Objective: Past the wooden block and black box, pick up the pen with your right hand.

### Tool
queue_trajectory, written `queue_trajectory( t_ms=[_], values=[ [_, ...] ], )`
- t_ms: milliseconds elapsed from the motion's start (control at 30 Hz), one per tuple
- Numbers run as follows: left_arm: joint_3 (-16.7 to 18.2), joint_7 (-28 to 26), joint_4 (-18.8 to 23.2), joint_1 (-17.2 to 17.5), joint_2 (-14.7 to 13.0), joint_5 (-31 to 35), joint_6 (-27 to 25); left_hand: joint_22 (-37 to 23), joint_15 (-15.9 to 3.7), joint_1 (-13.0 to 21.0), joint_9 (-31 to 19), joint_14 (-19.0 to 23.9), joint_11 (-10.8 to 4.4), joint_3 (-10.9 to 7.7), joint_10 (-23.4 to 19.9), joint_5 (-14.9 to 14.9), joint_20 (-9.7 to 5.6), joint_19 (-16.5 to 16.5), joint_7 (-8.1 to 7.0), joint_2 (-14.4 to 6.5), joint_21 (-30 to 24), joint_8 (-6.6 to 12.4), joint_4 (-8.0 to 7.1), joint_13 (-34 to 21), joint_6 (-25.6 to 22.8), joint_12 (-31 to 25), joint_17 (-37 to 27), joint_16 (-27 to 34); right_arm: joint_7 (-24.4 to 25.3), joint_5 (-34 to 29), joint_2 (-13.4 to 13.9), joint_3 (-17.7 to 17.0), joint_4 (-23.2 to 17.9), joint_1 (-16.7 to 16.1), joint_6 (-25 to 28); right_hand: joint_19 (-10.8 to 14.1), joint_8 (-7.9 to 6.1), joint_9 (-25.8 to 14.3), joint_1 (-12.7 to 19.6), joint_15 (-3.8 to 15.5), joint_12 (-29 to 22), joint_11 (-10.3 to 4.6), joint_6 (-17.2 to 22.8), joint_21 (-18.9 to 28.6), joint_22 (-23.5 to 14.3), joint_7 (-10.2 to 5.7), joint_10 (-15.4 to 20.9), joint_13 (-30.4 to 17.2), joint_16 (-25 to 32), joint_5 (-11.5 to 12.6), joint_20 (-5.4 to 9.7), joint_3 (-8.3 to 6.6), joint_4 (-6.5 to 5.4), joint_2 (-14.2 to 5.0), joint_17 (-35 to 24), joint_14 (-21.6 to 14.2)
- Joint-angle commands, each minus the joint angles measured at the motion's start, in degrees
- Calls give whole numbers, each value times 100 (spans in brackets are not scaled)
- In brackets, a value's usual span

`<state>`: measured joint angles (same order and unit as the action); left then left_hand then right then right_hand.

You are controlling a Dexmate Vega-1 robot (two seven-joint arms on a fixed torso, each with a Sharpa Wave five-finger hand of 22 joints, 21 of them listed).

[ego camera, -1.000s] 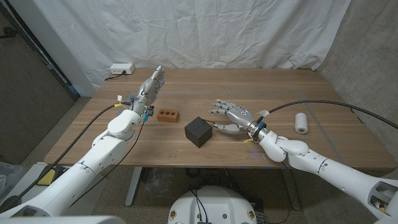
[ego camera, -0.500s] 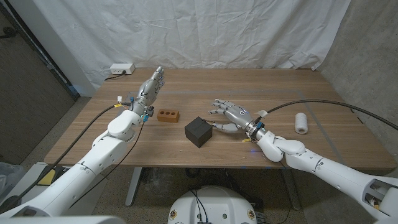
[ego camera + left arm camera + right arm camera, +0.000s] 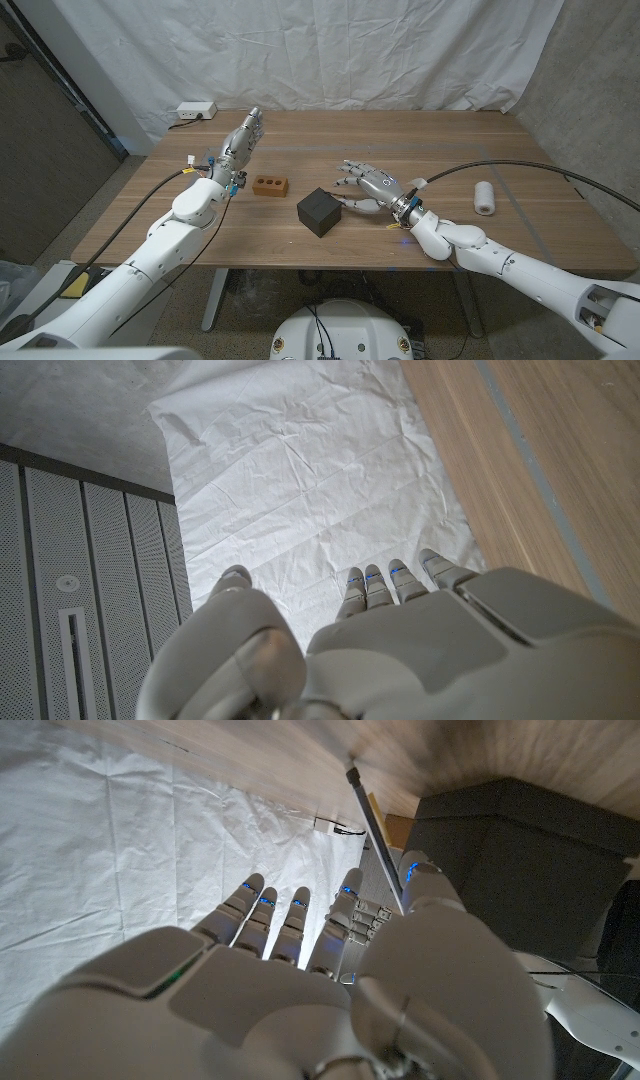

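right hand (image 3: 368, 187): fingers spread just beside black box (image 3: 320, 210), over pen (image 3: 376, 838), grip unclear | left hand (image 3: 242, 140): fingers straight, holds nothing, near wooden block (image 3: 270, 185)

No lettering, brand mark or number can be read anywhere in these views. Every surface appears free of readable writing at this resolution.

The worktop (image 3: 450, 140) was matt brown wood with visible grain. The black box (image 3: 320, 211) looked smooth and matt. Both hands wore glossy pale plastic shells; creased white cloth (image 3: 330, 50) hung behind.
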<state>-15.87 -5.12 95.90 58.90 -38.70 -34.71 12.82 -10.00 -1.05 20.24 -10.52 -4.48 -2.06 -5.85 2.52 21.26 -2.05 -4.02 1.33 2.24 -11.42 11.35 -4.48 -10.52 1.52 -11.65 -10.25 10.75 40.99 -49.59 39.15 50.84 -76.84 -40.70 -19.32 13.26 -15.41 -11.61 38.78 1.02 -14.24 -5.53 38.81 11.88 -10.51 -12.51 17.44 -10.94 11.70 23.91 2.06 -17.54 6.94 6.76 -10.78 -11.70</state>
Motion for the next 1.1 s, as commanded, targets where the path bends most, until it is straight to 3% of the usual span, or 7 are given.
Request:
queue_trajectory(
  t_ms=[33,533,867,1100],
  values=[
    [-10,27,-42,-16,2,-23,-17,-28,38,34,-15,-6,-3,22,-17,22,-344,-17,10,-32,-3,-5,-21,-15,-15,17,-15,-11,145,0,-50,85,118,68,8,59,-92,-14,51,57,-69,-39,219,43,-31,-3,154,-8,35,53,3,16,10,-71,-27,-137],
    [-61,96,-144,-109,34,-45,-35,-29,37,40,-16,-11,-8,44,-17,22,-318,-24,4,-42,-1,-3,-23,-16,-25,18,-15,-12,104,32,-10,76,-2,37,118,156,-152,-10,114,151,-120,-27,509,65,-32,-13,349,-1,65,94,8,30,12,-124,-25,-353],
    [-79,73,-153,-137,37,-37,-79,-30,42,43,-16,-11,3,58,-11,21,-300,-34,7,-47,2,-3,-25,-16,-29,20,-16,-11,107,3,-15,98,28,56,118,180,-175,-8,158,162,-113,-149,631,67,-33,-14,368,2,54,107,9,20,15,-171,-23,-392],
    [-93,90,-194,-155,60,-41,-52,-30,45,46,-16,-21,11,69,0,20,-298,-39,4,-51,3,-5,-26,-16,-26,24,-16,-14,107,-10,-28,126,59,70,110,176,-181,-6,186,150,-105,-157,671,62,-33,-16,365,4,43,112,2,16,25,-180,-22,-395]
  ],
)
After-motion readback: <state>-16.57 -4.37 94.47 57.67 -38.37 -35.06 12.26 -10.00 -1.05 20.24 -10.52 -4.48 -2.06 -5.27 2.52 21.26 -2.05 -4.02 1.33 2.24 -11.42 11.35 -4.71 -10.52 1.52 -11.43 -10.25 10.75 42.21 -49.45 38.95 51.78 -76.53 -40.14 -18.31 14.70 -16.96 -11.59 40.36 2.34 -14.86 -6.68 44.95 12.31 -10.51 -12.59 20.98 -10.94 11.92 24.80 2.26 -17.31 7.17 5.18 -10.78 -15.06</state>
